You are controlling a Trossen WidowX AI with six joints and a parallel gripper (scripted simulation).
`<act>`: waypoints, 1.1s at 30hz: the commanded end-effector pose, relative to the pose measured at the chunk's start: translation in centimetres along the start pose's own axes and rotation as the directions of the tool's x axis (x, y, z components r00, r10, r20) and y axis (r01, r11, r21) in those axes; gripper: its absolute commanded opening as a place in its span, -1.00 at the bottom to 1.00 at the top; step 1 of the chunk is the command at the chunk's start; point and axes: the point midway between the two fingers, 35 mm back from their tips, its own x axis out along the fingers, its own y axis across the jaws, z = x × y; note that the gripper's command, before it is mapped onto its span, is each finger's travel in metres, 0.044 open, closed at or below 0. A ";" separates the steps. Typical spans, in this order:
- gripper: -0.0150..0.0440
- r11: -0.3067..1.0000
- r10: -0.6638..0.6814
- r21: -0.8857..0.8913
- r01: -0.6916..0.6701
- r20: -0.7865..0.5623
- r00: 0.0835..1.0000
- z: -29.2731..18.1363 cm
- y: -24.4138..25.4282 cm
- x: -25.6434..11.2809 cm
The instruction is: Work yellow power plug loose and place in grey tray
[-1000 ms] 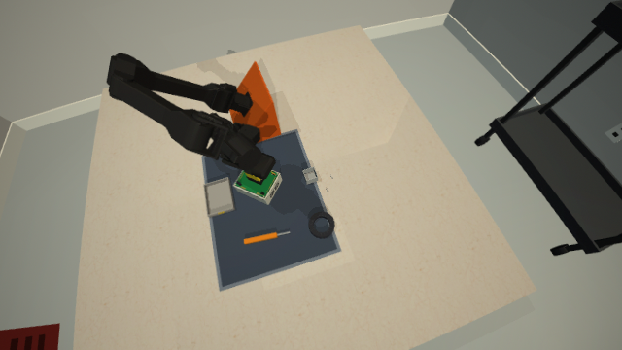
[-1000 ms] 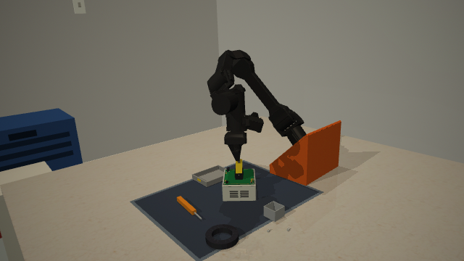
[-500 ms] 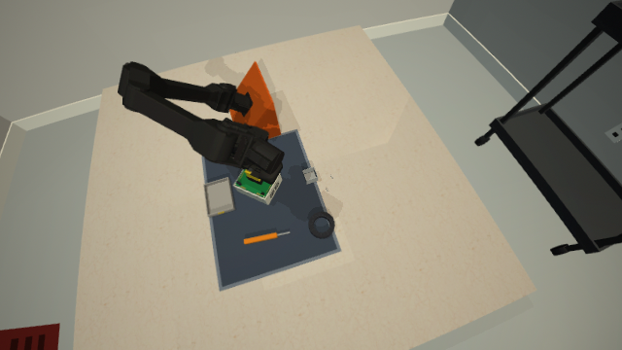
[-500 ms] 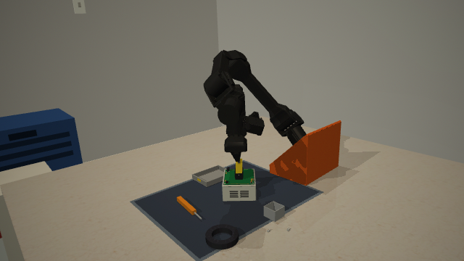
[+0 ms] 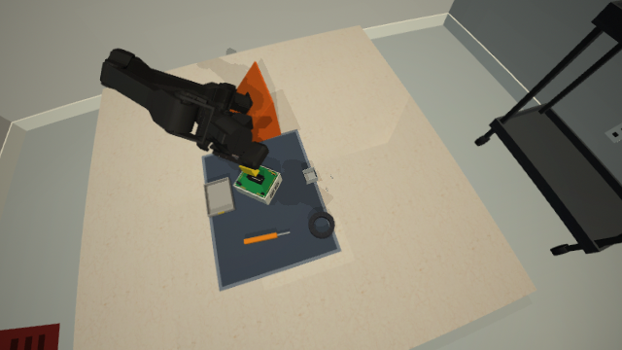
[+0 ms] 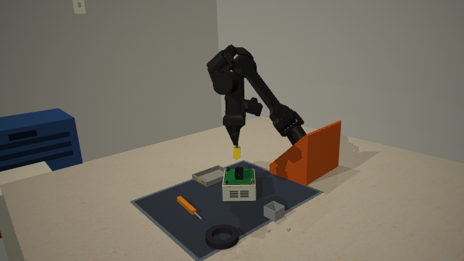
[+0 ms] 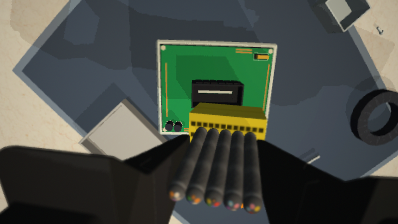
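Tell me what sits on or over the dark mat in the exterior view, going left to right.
Orange screwdriver, grey tray, white box with the green circuit board, small grey open box.

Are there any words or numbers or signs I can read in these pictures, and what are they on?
No, none I can read.
The yellow power plug: dark marks in a row, no letters.
The circuit board: tiny marks, too small to read.
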 end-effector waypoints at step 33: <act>-0.49 0.994 0.109 -0.011 -0.109 0.002 0.994 -1.3 1.2 0.6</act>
